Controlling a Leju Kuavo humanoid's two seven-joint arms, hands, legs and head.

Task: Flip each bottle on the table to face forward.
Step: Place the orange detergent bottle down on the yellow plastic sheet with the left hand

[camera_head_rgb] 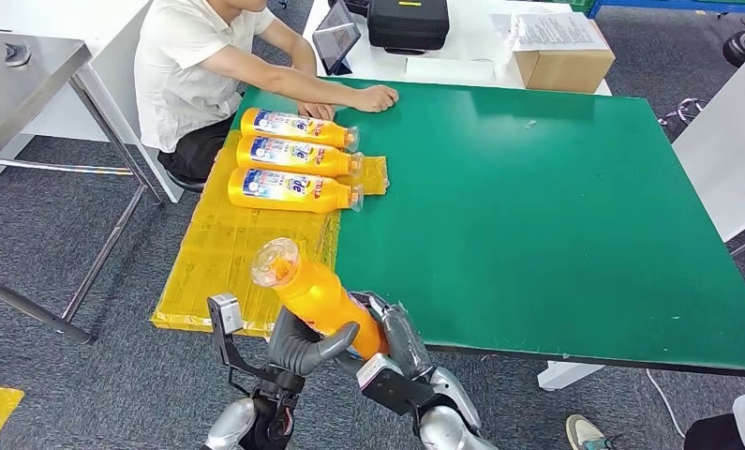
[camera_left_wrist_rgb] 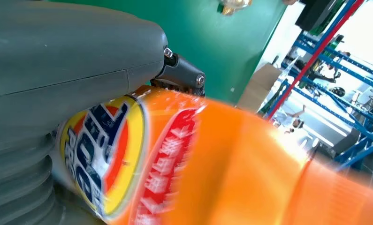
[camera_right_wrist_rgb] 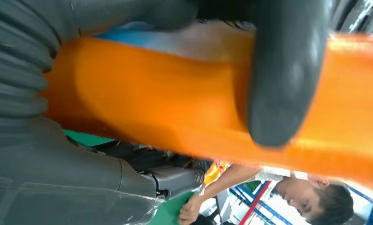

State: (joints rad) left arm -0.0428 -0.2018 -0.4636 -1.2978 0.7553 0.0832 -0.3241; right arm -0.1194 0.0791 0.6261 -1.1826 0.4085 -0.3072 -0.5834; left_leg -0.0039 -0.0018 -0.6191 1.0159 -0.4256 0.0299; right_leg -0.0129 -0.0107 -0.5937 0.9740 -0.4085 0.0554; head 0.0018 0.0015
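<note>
Centrally, at the bottom of the head view, an orange bottle [camera_head_rgb: 314, 295] is held tilted, clasped by the left hand [camera_head_rgb: 298, 349] and the right hand [camera_head_rgb: 396, 339], over the green table's [camera_head_rgb: 556, 206] near edge. Three labelled bottles [camera_head_rgb: 298, 157] are laid side by side at upper left on a yellow sheet [camera_head_rgb: 218, 258], before a seated person [camera_head_rgb: 209, 70].

Left wrist view: the bottle's label [camera_left_wrist_rgb: 109, 159] is shown against the grey hand cover [camera_left_wrist_rgb: 57, 70].

Right wrist view: a dark finger [camera_right_wrist_rgb: 283, 70] is wrapped across the orange body [camera_right_wrist_rgb: 151, 108].

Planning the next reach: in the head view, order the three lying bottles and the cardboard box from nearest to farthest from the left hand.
1. Front bottle, nearest the left hand, on the yellow mat.
2. Middle bottle, just behind it.
3. Back bottle, by the person.
4. Cardboard box, far right.
</note>
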